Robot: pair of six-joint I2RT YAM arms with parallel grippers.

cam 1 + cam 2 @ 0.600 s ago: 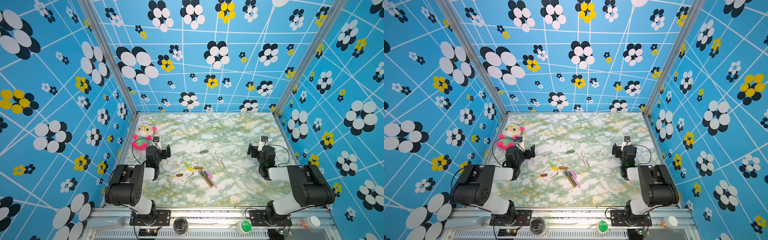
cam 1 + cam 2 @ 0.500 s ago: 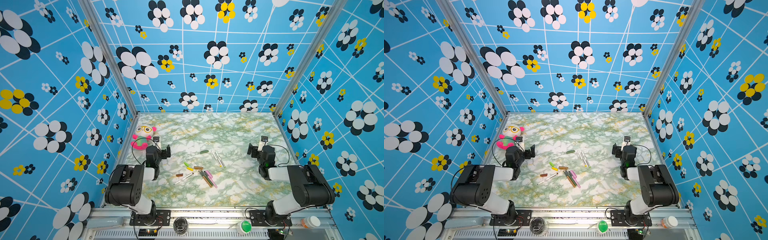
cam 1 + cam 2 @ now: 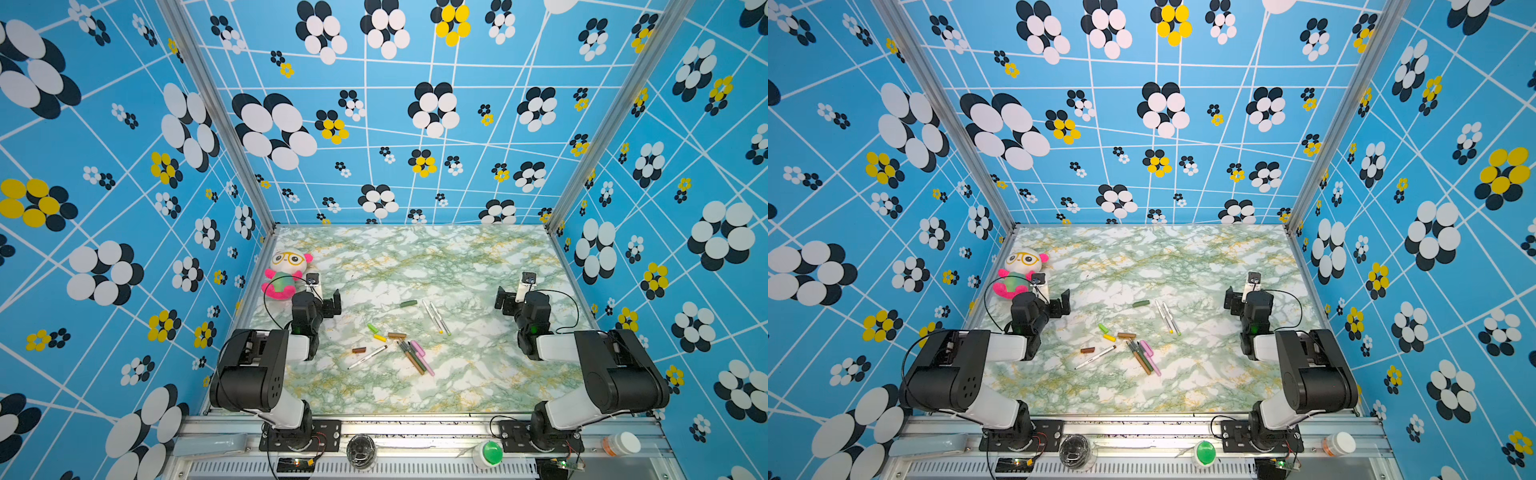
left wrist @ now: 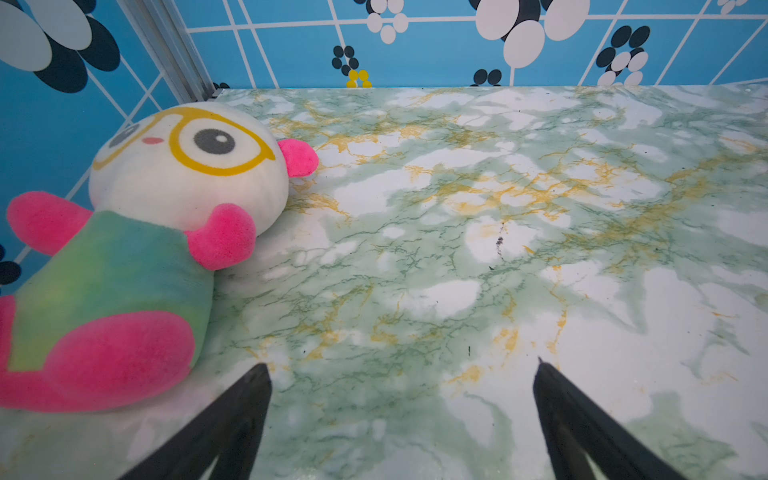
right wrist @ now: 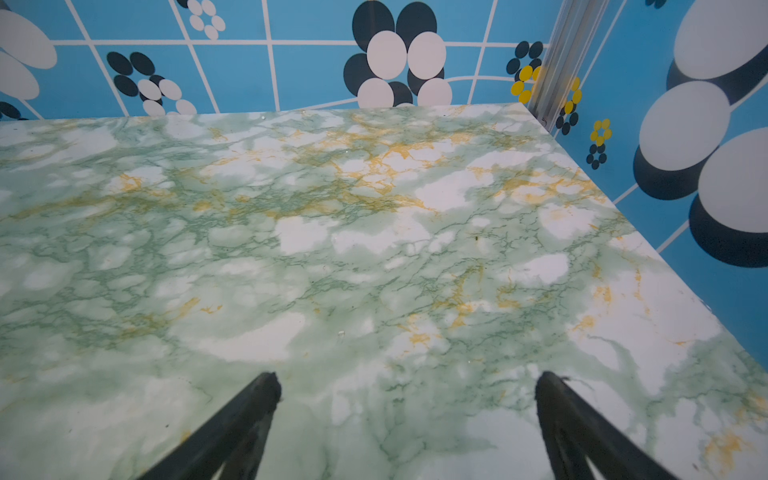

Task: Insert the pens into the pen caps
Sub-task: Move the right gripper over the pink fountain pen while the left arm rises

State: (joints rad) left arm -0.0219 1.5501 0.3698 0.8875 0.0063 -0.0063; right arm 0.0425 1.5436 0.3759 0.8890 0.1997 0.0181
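The pens lie loose in the middle of the marble table. Two white pens rest side by side, a third white pen lies nearer the left arm, and three coloured pens are bunched together. Around them are the pen caps: dark green, light green, yellow, tan, brown and pink. My left gripper stands open over bare table, left of the pens. On the other side my right gripper is open too, and both hold nothing.
A plush toy with pink limbs lies at the back left, close beside the left gripper. Patterned blue walls enclose three sides. A white jar with a green lid and a small bottle sit on the front rail.
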